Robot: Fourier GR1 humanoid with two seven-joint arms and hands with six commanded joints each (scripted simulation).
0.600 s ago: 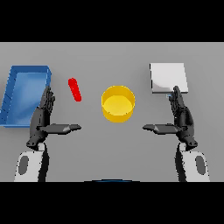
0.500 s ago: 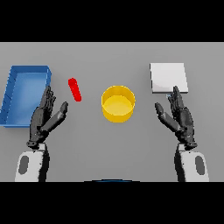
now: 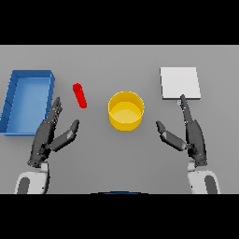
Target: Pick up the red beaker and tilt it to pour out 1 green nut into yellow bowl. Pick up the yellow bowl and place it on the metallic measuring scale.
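Grey table (image 3: 116,60) fills the view, with the bowl (image 3: 126,110) sitting near its middle as the landmark for everything else. Left of the bowl and a little farther back stands the beaker (image 3: 80,95), a small red cylinder, upright, apart from the bowl. Farther left again, well apart from the bowl, stands a blue tray (image 3: 14,100) with raised walls. Right of the bowl and farther back rests the scale (image 3: 180,82), a pale square plate lying flat. The left hand (image 3: 47,137) hovers nearer than the bowl and to its left, fingers straight and together, thumb held out toward the bowl; it holds nothing and touches nothing, and the beaker stands just beyond its fingertips, toward the bowl, with a gap between them. The right hand (image 3: 191,134) sits nearer than the bowl and to its right, fingers also straight and together, thumb splayed toward the bowl, empty; its fingertips reach up to the near edge of the scale, though whether they touch it cannot be told.
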